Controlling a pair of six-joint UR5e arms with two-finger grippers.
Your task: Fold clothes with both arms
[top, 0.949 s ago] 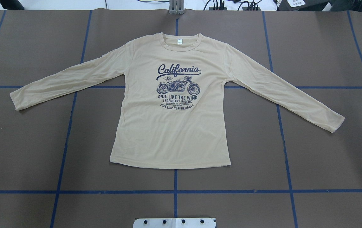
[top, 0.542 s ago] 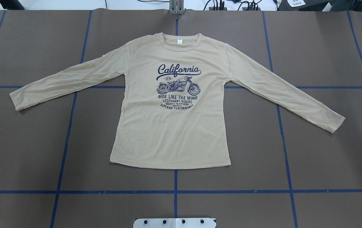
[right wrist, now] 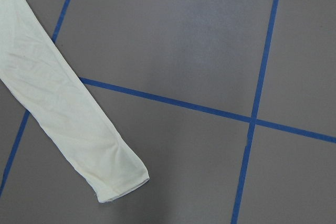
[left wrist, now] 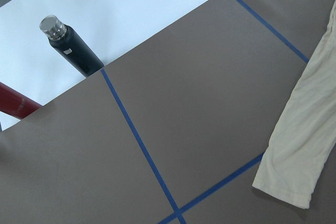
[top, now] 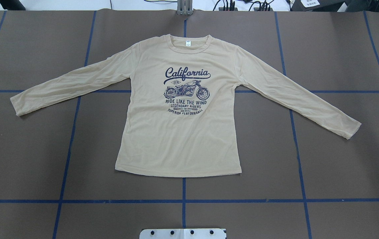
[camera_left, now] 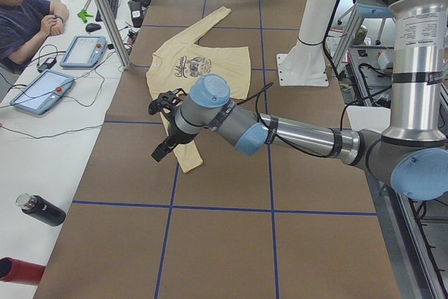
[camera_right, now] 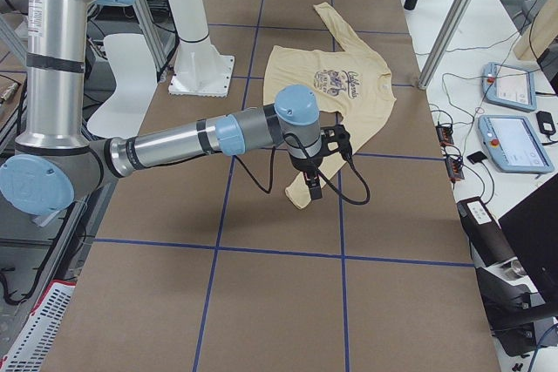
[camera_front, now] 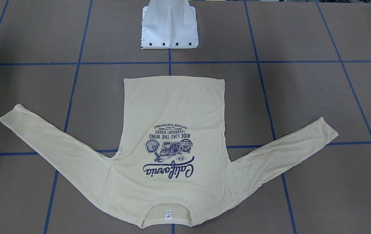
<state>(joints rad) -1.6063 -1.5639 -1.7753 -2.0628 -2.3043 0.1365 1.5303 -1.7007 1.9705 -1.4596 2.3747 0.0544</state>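
Nearest to the robot stood the white base plate (top: 183, 233), and just beyond it the hem of the T-shirt (top: 179, 139), which lay flat and print side up in the middle of the brown table (top: 27, 159) with blue tape lines. The long axis of the T-shirt ran straight away from the robot, hem near and collar far. Both sleeves were spread to the sides and slanted back toward the robot. The navy print (top: 186, 91) stood upright for the robot and read "California", "1976", then under a motorcycle "RIDE LIKE THE WIND", "LEGENDARY RIDERS" and "SUPERIOR PERFORMANCE"; one small line between them was too fine to read. At the far collar sat the white neck label (top: 188, 43), its writing too small to read. In the side views the left gripper (camera_left: 159, 152) appeared beside the left cuff (camera_left: 189, 162) and the right gripper (camera_right: 312, 189) beside the right cuff (camera_right: 299, 198). Whether their fingers were apart or together, I cannot tell. On the white surface past the table's far edge stood a black bottle (left wrist: 71, 48) with a silver cap on and, beside it, a red bottle (left wrist: 16, 106); what they contained was not visible.
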